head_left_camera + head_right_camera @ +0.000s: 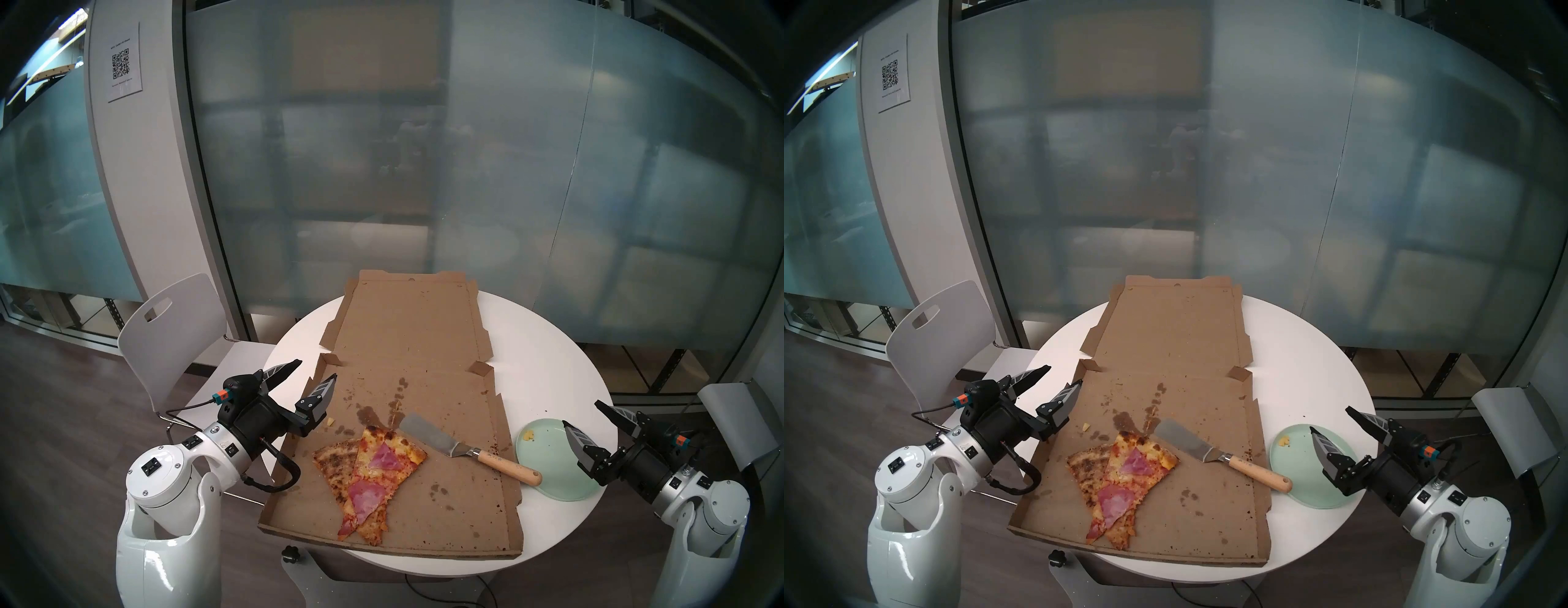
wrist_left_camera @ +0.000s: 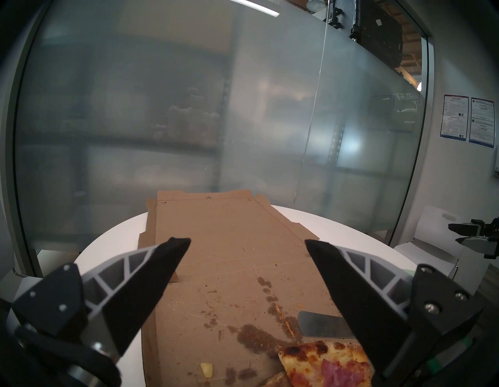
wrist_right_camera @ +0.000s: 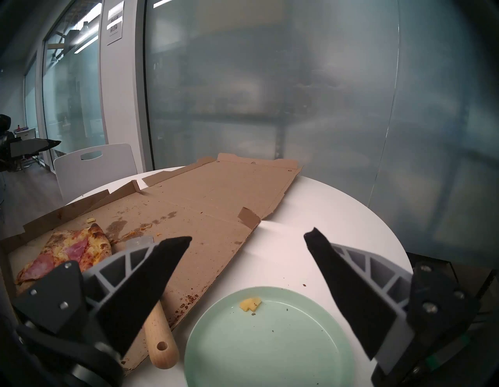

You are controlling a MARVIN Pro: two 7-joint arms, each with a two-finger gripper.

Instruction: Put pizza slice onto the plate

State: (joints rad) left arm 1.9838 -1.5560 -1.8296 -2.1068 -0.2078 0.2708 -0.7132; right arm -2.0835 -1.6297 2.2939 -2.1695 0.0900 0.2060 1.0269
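Note:
The pizza slice (image 1: 375,475) with pink ham lies in the near left part of the open cardboard box (image 1: 424,339), its tip toward me, partly over a plain speckled slice (image 1: 335,463). The mint-green plate (image 1: 547,479) sits on the table right of the box, holding only a yellow crumb (image 3: 250,303). My left gripper (image 1: 316,368) hovers open over the box's left edge, behind and left of the slice (image 2: 326,364). My right gripper (image 1: 580,412) hovers open above the plate (image 3: 270,346). Neither holds anything.
A metal spatula (image 1: 428,437) with a wooden handle (image 1: 509,465) lies in the box right of the slice, its handle end reaching over the plate's edge. The box lies on a round white table (image 1: 551,361). A white chair (image 1: 178,335) stands at the table's left.

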